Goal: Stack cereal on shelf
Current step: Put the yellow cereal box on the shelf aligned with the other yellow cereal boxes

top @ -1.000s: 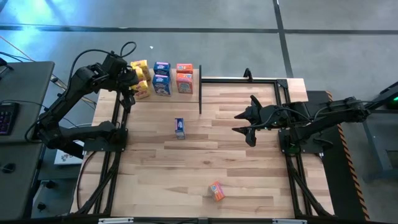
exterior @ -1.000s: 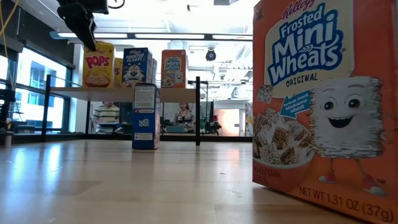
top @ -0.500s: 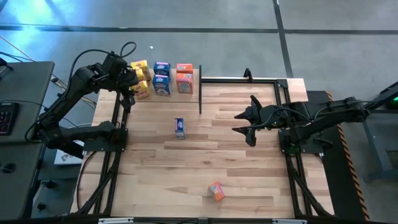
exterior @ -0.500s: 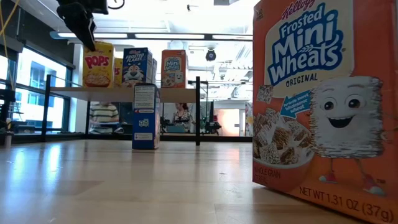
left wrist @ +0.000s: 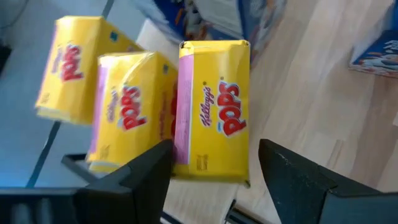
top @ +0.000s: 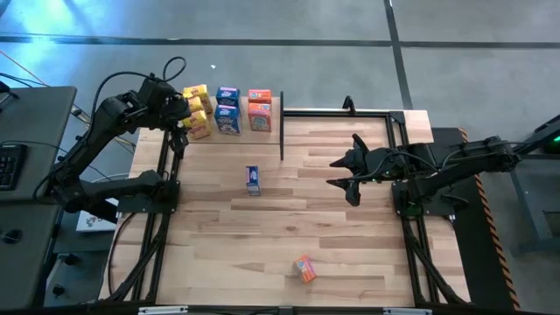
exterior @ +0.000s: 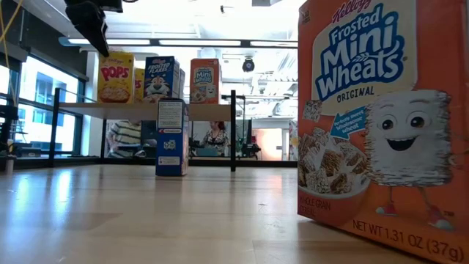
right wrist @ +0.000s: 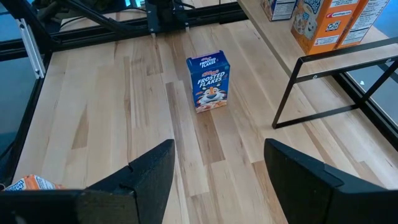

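At the shelf's (top: 271, 112) left edge, the left end effector (left wrist: 211, 180) stands open astride a yellow cereal box (left wrist: 214, 112), gripping nothing

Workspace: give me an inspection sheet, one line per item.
Surface: wooden table, bare planks.
Job's things: seven cereal boxes on the shelf; blue box upright on the table; orange box near the front edge.
Clutter: nothing seen.
Grippers: left gripper open, fingers either side of a yellow box on the shelf; right gripper open, empty, above the table.
Cables: loops along the left arm.
Surroundings: keyboard at left; people beyond the table.
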Action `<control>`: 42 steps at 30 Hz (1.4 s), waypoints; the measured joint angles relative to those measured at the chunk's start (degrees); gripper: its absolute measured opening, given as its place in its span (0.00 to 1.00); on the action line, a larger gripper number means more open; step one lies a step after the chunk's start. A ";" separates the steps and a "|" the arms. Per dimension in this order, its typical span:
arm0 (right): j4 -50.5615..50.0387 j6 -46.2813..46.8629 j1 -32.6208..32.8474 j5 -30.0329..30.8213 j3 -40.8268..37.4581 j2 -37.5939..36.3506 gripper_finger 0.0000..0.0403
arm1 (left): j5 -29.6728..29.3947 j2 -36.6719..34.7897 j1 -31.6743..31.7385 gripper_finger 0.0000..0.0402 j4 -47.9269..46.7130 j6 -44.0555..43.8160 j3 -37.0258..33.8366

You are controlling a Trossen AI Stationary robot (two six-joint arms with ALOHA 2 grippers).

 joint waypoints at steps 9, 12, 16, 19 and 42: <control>0.00 -0.01 -0.02 0.00 0.00 0.00 0.60 | -3.36 -2.49 0.00 0.60 1.01 -3.61 0.00; 0.00 -0.02 0.00 0.00 0.00 0.00 0.60 | -3.65 -3.63 0.00 0.60 1.01 -4.97 0.00; 0.00 0.00 0.00 0.00 0.00 0.00 0.60 | -3.78 -6.02 0.00 0.60 0.99 -6.43 0.00; 0.00 -0.01 -0.02 0.00 0.00 0.00 0.60 | -3.58 -8.08 0.00 0.60 0.97 -6.59 0.00; 0.00 -0.01 0.00 0.00 0.00 0.00 0.60 | 4.34 -15.28 -7.64 0.60 5.83 -15.70 -13.32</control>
